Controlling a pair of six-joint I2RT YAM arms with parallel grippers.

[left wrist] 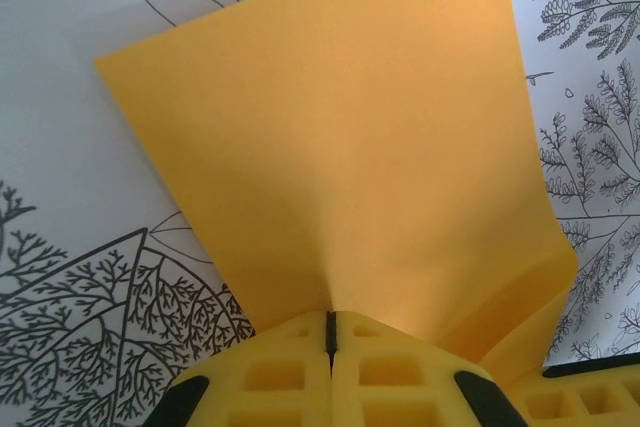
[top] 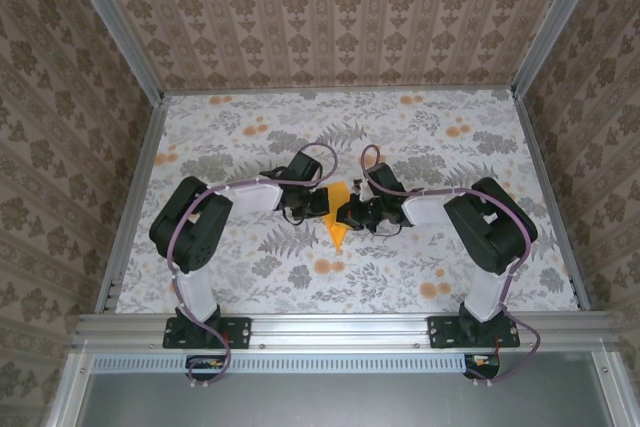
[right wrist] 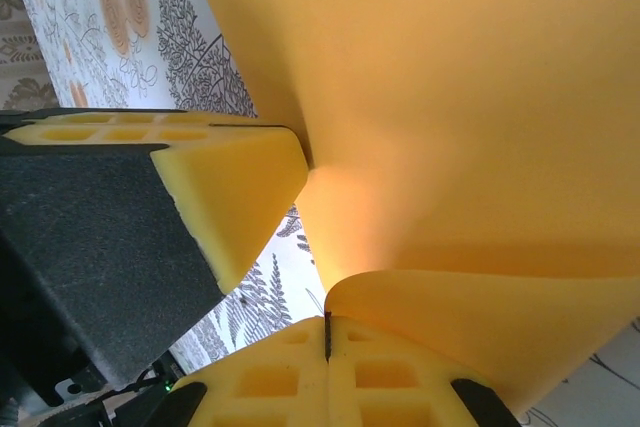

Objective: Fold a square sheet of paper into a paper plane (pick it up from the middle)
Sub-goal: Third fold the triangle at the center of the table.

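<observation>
left jaws and right jaws clench the paper [top: 338,230], long axis near-far, tip nearward.

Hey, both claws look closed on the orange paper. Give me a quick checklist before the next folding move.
1. Grip of left claw on the sheet: ok, shut on it.
2. Grip of right claw on the sheet: ok, shut on it.
3. Claws apart from each other: ok, a gap shows in the right wrist view.
4. Paper untorn: ok where visible.
5. Whole sheet clear of the cloth: cannot tell.
</observation>
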